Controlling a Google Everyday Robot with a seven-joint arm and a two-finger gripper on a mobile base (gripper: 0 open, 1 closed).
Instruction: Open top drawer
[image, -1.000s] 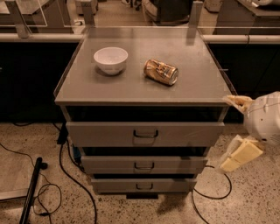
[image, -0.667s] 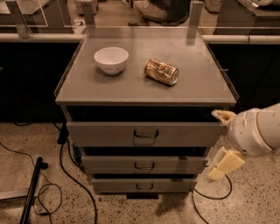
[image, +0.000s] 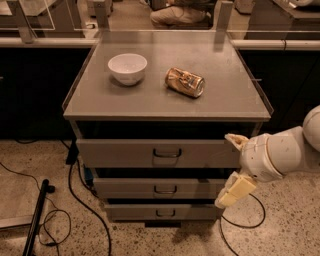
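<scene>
cream gripper (image: 234, 166) spread wide, empty, beside top drawer (image: 150, 152) right end.

Grey metal cabinet w/ a matte grey counter (image: 225, 100). On the counter at approx. 11 o'clock, a plain white bowl (image: 127, 68). At 1 o'clock, a shiny gold-brown can (image: 185, 82) w/ pale markings. The top drawer (image: 125, 152) has a flat grey front and a dark wire handle (image: 167, 153). Two lower drawers (image: 130, 189) are the same grey, w/ black gaps btwn them. At 4 o'clock of the frame, by the top drawer's right end, is the end effector (image: 226, 170), w/ cream-yellow fingers (image: 235, 190) spread apart, on a white arm (image: 280, 152). The floor (image: 290, 235) is beige w/ dark speckles. Black cables (image: 75, 195) lie at 8 o'clock.
</scene>
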